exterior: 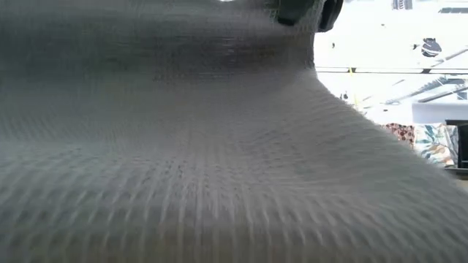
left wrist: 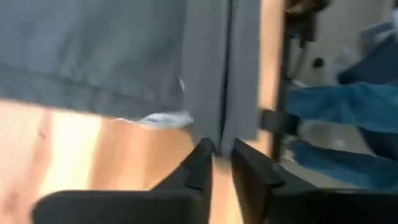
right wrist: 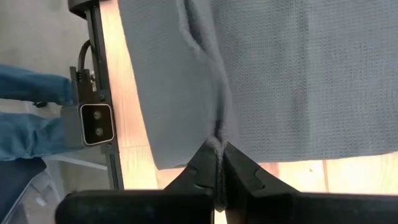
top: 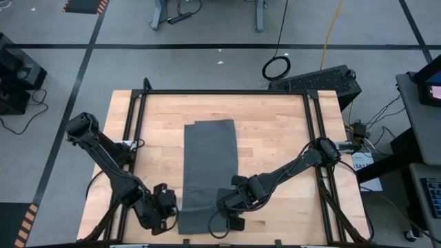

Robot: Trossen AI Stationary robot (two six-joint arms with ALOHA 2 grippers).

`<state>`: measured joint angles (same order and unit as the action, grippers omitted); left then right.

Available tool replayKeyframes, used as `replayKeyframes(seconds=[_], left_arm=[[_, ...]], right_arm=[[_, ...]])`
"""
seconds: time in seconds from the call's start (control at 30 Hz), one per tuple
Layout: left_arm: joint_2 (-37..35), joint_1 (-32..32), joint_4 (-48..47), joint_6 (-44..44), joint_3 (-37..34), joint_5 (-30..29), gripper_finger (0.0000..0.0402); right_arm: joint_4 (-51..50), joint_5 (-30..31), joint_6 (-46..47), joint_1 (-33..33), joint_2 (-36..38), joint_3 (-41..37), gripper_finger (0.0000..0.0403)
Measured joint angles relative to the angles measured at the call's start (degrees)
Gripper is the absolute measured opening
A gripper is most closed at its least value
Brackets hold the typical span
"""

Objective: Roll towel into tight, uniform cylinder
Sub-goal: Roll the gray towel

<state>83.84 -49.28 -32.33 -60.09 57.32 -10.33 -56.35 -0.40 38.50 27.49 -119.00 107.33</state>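
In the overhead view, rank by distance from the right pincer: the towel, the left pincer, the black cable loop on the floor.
1. Towel: near edge pinched in the right pincer.
2. Left pincer: at the towel's other near corner.
3. Black cable loop: on the floor beyond the table's far edge.

We see a light wooden table top [top: 275,138] edged by a black metal frame [top: 227,92], standing on a grey floor [top: 207,65] marked with dark tape lines [top: 220,46]. Beyond the table's far edge we make out a coiled black cable [top: 275,67], a yellow cable [top: 332,31] running across the floor, and the grey legs of a stand [top: 260,15]. A dark box-like unit [top: 320,81] sits by the far right corner, and a lit screen [top: 435,91] glows at the right edge. Orange-and-black hazard stripes [top: 84,6] mark the floor at the far left. In the low view we find a bright, washed-out room [exterior: 395,44] behind.
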Motion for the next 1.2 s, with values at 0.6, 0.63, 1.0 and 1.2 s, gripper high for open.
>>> replayKeyframes(seconds=[0.6, 0.63, 1.0, 1.2], left_arm=[[-20.45, 36.08, -21.33, 13.18, 0.02, -16.86, 0.0175], [-20.20, 41.55, -19.94, 17.70, 0.02, -13.54, 0.0175], [-0.11, 85.66, -4.83, 37.86, 0.02, 27.10, 0.0176], [8.68, 89.06, -3.75, 41.33, 0.02, 28.29, 0.0176]], right_arm=[[1.72, -0.26, -0.20, 0.00, 0.00, 0.00, 0.0000], [1.74, -0.75, -0.20, 0.00, 0.00, 0.00, 0.0000], [4.40, -1.57, -1.08, 0.00, 0.00, 0.00, 0.0000], [5.58, -1.60, -0.52, 0.00, 0.00, 0.00, 0.0000]])
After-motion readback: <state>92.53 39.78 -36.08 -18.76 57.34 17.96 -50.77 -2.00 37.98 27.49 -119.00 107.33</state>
